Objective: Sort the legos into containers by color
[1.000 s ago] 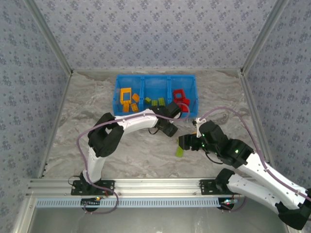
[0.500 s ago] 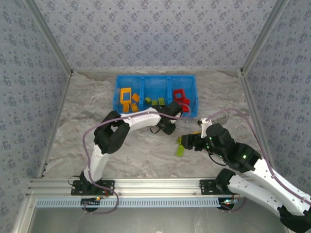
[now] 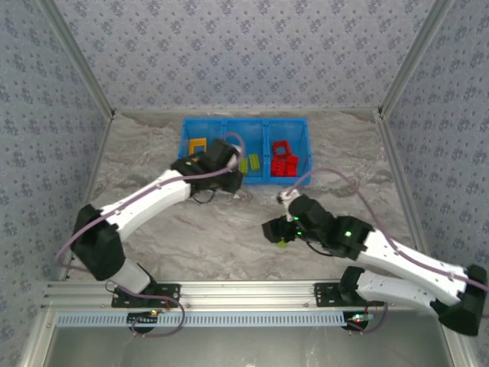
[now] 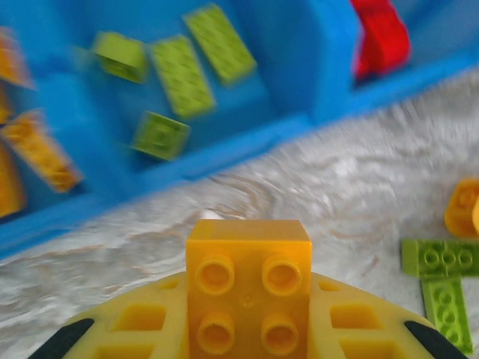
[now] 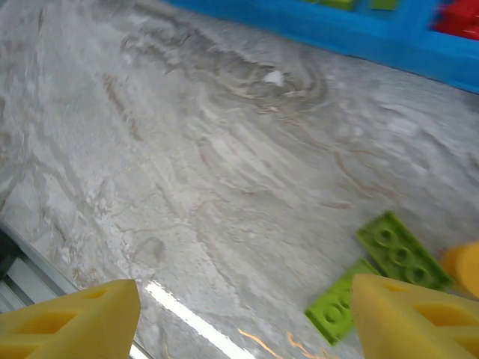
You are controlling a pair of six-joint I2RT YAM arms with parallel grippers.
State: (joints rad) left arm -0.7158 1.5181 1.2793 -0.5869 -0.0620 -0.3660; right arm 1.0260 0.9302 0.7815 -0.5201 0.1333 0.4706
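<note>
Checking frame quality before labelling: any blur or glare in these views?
Left wrist: blue bin and its green bricks smeared by blur, the orange brick in the left gripper sharp. Right wrist: table soft, a bright glare streak near the bottom edge. Top external: sharp, evenly lit.

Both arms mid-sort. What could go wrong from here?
1. The left hand grips an orange two-by-two plastic brick short of the blue plastic bin, facing its lime compartment; released here, it would likely miss or mis-sort.
2. The open right hand hovers by two touching lime flat plastic bricks; closing may catch both or nudge the orange piece beside them.
</note>
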